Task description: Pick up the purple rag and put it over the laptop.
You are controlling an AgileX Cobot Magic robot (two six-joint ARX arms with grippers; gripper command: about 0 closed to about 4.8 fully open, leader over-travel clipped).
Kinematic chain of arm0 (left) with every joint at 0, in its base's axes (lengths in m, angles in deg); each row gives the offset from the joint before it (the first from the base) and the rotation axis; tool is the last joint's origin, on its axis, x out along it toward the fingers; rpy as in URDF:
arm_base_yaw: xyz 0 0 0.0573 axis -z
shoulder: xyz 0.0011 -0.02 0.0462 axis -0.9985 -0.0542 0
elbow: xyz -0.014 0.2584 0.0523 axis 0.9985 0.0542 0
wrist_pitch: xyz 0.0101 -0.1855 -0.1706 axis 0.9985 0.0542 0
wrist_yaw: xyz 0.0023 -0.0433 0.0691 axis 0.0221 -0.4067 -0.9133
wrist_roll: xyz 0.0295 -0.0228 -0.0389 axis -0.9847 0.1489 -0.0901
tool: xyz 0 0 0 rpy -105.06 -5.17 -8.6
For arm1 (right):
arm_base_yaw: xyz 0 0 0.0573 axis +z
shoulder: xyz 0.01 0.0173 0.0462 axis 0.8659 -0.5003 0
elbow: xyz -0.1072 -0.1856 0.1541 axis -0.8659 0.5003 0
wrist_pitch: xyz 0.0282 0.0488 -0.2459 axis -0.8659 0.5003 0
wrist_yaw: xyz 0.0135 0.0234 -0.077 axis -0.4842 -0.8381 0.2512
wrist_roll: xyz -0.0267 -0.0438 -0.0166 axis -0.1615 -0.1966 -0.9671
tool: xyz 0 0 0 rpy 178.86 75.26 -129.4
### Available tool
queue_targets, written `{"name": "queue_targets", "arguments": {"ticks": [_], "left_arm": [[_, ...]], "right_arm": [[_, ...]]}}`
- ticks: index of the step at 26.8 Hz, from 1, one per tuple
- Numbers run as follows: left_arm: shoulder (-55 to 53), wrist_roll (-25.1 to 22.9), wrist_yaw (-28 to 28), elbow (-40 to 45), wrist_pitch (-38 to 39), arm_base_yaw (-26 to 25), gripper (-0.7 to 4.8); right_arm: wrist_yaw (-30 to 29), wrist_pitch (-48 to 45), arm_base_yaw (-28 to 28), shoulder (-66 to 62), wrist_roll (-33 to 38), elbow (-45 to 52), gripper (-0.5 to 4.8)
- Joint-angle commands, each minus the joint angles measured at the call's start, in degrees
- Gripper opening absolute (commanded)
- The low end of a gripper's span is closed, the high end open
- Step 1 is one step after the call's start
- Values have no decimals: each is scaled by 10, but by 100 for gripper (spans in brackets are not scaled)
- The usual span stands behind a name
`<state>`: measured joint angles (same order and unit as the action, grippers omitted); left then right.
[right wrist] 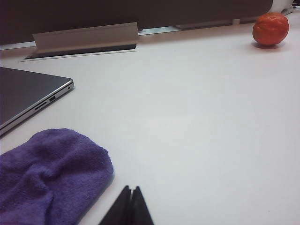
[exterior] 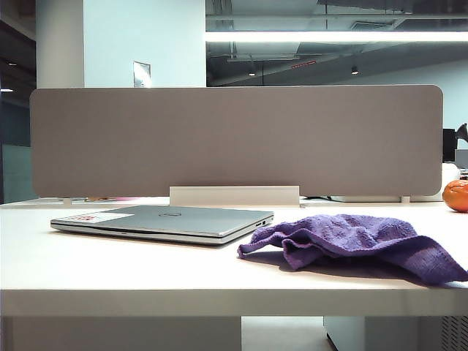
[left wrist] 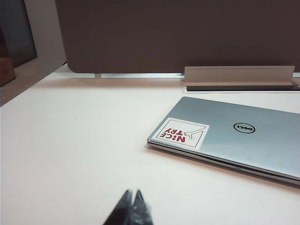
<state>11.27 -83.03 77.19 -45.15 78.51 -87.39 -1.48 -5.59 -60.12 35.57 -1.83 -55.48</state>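
While both end effectors clenched empty, purple rag beside laptop edge.

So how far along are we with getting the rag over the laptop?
Nothing done yet. The purple rag lies crumpled on the table beside the closed laptop, whose lid is bare. The left gripper and right gripper are both shut, empty and clear of the rag. Left: grasp, lift, drape.

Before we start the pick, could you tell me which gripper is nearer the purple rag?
Right. The right gripper, shut, sits just beside the purple rag, not touching it. The left gripper, also shut, is over bare table on the laptop's far side.
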Motion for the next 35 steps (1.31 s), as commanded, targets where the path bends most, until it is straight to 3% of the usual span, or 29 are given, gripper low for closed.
{"name": "queue_targets", "arguments": {"ticks": [1,19,30,35], "left_arm": [[-1,0,3,-2,-4,0,-6],[-1,0,3,-2,-5,0,-6],[-1,0,3,-2,7,1,-6],[-1,0,3,-2,33,1,-6]], "right_arm": [[3,-6,0,1,-2,2,22],[3,-7,0,1,-2,2,22],[-114,3,0,1,-1,2,22],[-129,6,1,0,59,2,22]]}}
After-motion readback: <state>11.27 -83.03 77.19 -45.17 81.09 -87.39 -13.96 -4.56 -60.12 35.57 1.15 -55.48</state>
